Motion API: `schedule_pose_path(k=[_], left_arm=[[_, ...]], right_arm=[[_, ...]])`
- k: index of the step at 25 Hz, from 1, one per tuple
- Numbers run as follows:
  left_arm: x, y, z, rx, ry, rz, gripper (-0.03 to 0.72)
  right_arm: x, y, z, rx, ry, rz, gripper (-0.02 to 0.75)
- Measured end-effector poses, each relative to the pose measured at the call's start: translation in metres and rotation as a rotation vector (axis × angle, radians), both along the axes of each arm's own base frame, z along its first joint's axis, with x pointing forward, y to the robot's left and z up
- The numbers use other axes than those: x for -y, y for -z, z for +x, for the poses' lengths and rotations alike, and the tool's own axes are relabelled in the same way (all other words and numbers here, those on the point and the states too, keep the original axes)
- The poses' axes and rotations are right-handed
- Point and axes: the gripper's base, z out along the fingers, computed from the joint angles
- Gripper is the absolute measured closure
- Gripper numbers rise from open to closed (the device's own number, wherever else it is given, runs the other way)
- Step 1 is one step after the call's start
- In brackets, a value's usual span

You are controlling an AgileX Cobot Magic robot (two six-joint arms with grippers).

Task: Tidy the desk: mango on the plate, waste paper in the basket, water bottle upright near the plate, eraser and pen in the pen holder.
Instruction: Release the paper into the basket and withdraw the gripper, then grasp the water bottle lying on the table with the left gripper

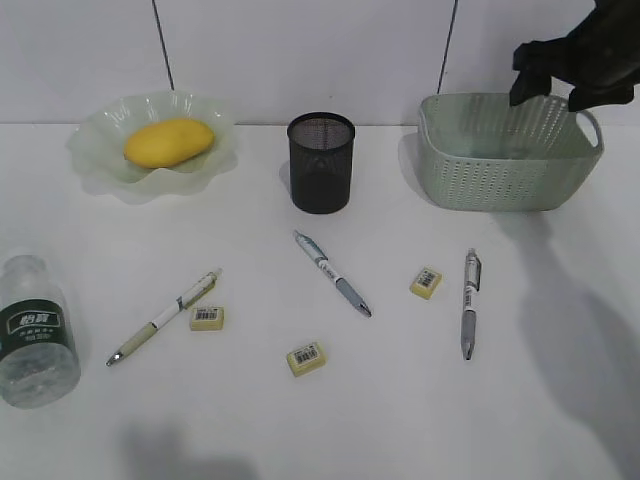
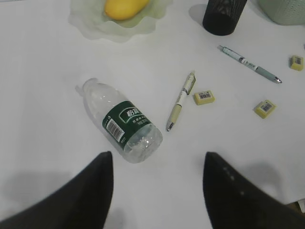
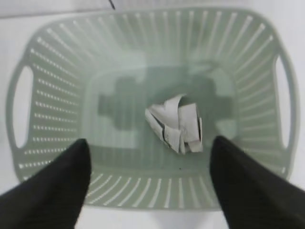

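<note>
While the white tabletop holds everything, the right pincer hangs wide apart over the basket, with the paper lying inside. Left pincer gapes empty above the fallen bottle. Mango sits on plate.

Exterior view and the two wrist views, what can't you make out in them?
- Waste paper: unseen in the exterior view, behind the basket wall.
- Bottle: one side cut off by the exterior view's left edge.
- Pen holder: top cut off in the left wrist view.
- Eraser labels: too small to read.
</note>
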Motion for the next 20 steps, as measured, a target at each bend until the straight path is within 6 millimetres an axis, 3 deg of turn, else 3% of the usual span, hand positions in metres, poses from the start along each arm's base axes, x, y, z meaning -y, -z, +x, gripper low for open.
schedule_pose_path(k=[5,11,17,20], left_arm=[[0.0,0.0,0.0,0.0,0.0,0.0,0.236],[0.0,0.0,0.0,0.0,0.0,0.0,0.237],[0.0,0.0,0.0,0.0,0.0,0.0,0.239],[0.0,0.0,0.0,0.0,0.0,0.0,0.239]], right_arm=[[0.0,-0.021,-0.006,-0.055,-0.025,-0.021,0.135],[0.003,-0.053,-0.029,-0.12,-0.054,-0.052,0.144],[0.006,-0.087,-0.065,-0.135,-0.07,-0.07,0.145],[0.008,-0.097,-0.094,-0.132,-0.078,-0.077,0.145]])
